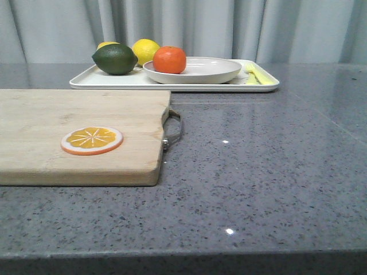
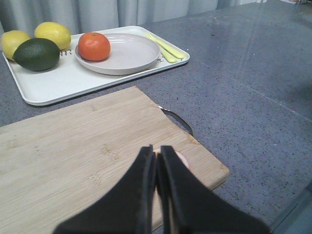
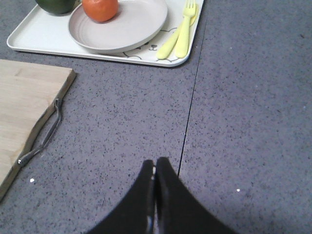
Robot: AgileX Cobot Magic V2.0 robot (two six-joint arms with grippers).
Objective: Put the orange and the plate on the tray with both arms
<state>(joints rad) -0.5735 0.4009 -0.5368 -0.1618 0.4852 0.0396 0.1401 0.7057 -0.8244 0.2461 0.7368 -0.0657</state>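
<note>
One tray (image 3: 29,36).

The tabletop (image 1: 269,172) is open grey stone across the near and right side, offering a wide approach to the tray's (image 1: 86,81) front rim. On the left the wooden cutting board (image 1: 69,126) lies flat with an orange slice (image 1: 92,140) on it and a metal handle (image 1: 174,129) jutting from its right edge — low obstacles only. The tray itself is crowded: the plate (image 1: 212,71) with the orange (image 1: 169,59) fills its middle, a dark green fruit (image 1: 114,59) and lemons (image 1: 145,50) block the left end, yellow cutlery (image 1: 258,74) lines the right end — little bare room between them.
</note>
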